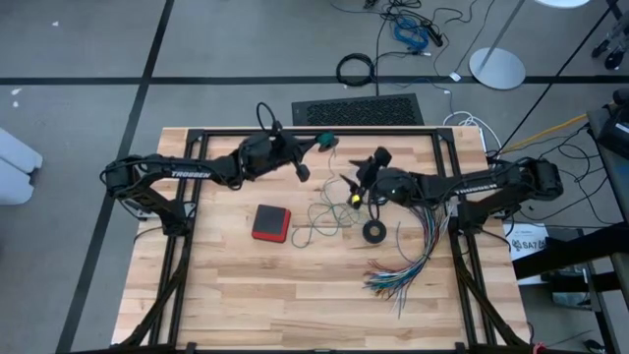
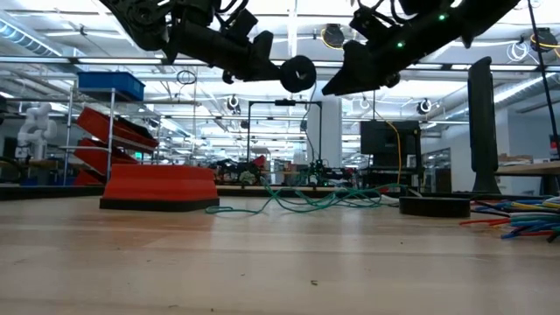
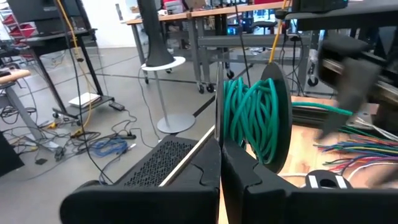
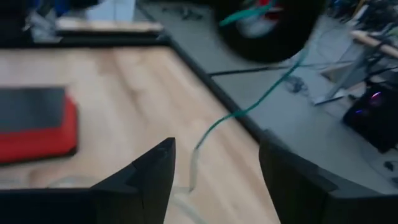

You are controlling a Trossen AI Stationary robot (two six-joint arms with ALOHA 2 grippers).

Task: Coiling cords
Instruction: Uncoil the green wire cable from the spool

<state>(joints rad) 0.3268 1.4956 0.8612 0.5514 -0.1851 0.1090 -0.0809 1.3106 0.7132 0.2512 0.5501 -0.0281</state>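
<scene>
Teal-green cord (image 3: 255, 115) sat wound on a black spool (image 3: 277, 121), grasped by the left pincer (image 3: 221, 146). Near the red box (image 1: 271, 222), the right pincer (image 4: 214, 165) hung released.

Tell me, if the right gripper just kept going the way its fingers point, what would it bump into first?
Probably the teal-green cord, strung in the air ahead of the open right gripper, running up to a dark round spool. Depth is hard to judge, so it might pass beside the cord and meet the spool instead.
</scene>
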